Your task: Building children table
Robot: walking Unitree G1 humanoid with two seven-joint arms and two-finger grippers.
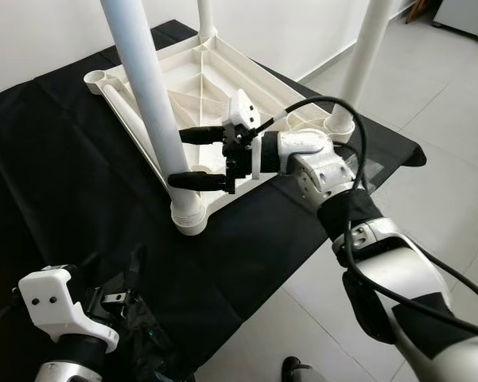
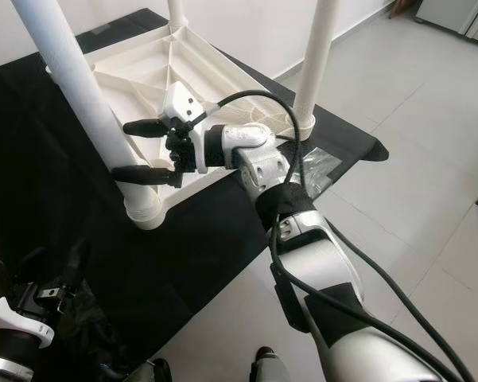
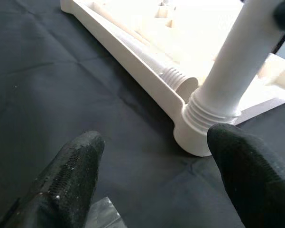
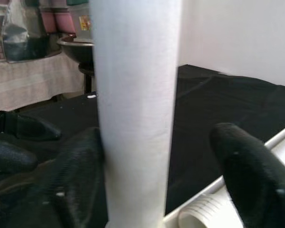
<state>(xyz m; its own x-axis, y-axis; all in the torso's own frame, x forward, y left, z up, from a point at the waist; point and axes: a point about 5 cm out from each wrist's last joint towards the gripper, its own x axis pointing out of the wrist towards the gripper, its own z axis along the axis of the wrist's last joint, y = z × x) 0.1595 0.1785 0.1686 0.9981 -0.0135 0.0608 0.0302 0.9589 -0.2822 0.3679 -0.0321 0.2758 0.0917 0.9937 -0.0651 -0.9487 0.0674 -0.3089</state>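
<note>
Three white legs stand upright in the corner sockets of an upturned white plastic tabletop [image 1: 192,76], which lies underside up on a black cloth [image 1: 56,183] spread over a table. The near leg [image 1: 149,87] rises from the corner socket [image 1: 189,216] closest to the robot; its ribbed base sits in that socket. A far leg [image 1: 363,56] stands at the corner on the robot's right, and a third leg [image 1: 206,17] stands at the back corner. A fourth leg [image 1: 126,102] lies loose on its side inside the tabletop's rim, along the left edge, its threaded end pointing towards the near socket.

The right gripper [image 1: 192,157] reaches in from the right at the near leg, a little above its base. Its two black fingers [image 1: 199,181] are spread wide, one on each side of the leg. In the right wrist view one finger [image 4: 78,175] lies right against the leg, while the other sits apart from it with a gap showing, so the leg is straddled, not clamped.

The left gripper [image 1: 110,278] hangs low above the black cloth, well short of the tabletop, pointing towards the near socket. Its fingers [image 3: 68,180] are also spread wide and hold nothing.

Pale floor tiles [image 1: 453,119] lie beyond the cloth on the right.
</note>
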